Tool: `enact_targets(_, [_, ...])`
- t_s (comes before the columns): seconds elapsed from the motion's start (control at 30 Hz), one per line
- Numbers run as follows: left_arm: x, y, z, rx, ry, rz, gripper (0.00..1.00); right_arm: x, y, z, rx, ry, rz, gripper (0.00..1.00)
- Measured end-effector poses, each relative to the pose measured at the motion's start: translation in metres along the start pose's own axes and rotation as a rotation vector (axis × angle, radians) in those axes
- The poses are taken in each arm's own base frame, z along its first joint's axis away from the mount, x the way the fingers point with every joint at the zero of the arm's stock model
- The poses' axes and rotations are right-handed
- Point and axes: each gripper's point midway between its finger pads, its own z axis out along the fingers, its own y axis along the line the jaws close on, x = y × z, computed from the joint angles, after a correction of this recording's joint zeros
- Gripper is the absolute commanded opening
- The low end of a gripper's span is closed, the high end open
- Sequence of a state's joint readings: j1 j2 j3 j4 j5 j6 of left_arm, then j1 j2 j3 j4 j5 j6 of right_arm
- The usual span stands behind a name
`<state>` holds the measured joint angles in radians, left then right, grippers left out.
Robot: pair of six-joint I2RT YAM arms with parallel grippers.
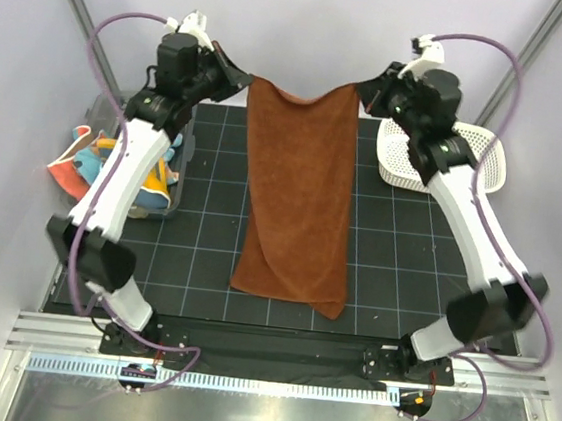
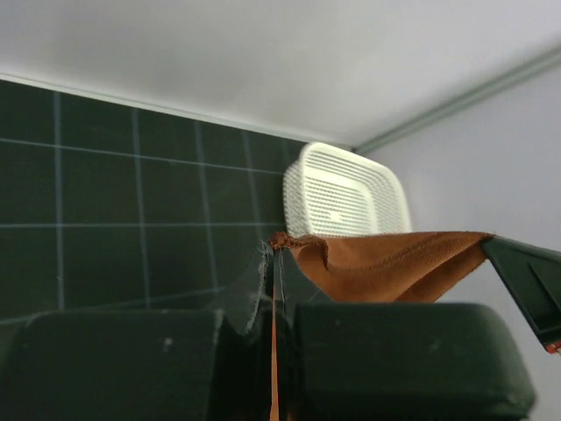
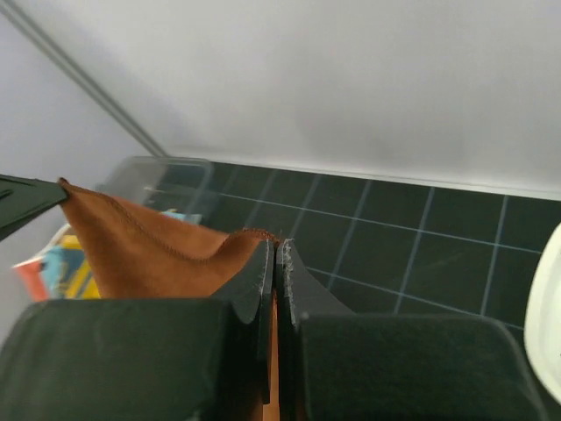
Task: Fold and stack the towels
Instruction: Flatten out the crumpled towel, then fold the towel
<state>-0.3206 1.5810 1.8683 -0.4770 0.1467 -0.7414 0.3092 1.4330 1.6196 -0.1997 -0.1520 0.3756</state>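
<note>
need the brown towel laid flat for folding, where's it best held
By its two top corners, each pinched from its own side, as the left gripper and right gripper hold it now: the towel hangs spread between them, its top edge sagging only slightly.

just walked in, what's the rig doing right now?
Both arms are holding one rust-brown towel up by its far corners. The left gripper is shut on one corner and the right gripper on the other, so the cloth hangs spread between them over the black mat. It isn't folded yet. The other coloured towels sit bunched in the clear bin on the left, and a white lattice basket stands on the right.
</note>
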Motion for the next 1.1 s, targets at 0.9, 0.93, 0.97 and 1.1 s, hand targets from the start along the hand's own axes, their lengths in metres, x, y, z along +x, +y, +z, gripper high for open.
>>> enact_targets(0.9, [0.055, 0.182, 0.197, 0.024, 0.055, 0.005, 0.00, 0.139, -0.152, 0.163, -0.021, 0.140, -0.008, 0.01])
enact_targets(0.93, [0.069, 0.194, 0.195, 0.005, 0.083, -0.003, 0.00, 0.153, -0.158, 0.159, -0.007, 0.173, -0.006, 0.01])
enact_targets(0.97, [0.094, 0.211, 0.190, -0.029, 0.136, -0.018, 0.00, 0.175, -0.166, 0.151, 0.016, 0.230, 0.001, 0.01])
enact_targets(1.1, [0.141, 0.235, 0.171, -0.073, 0.242, -0.050, 0.00, 0.213, -0.178, 0.122, 0.064, 0.349, -0.001, 0.01])
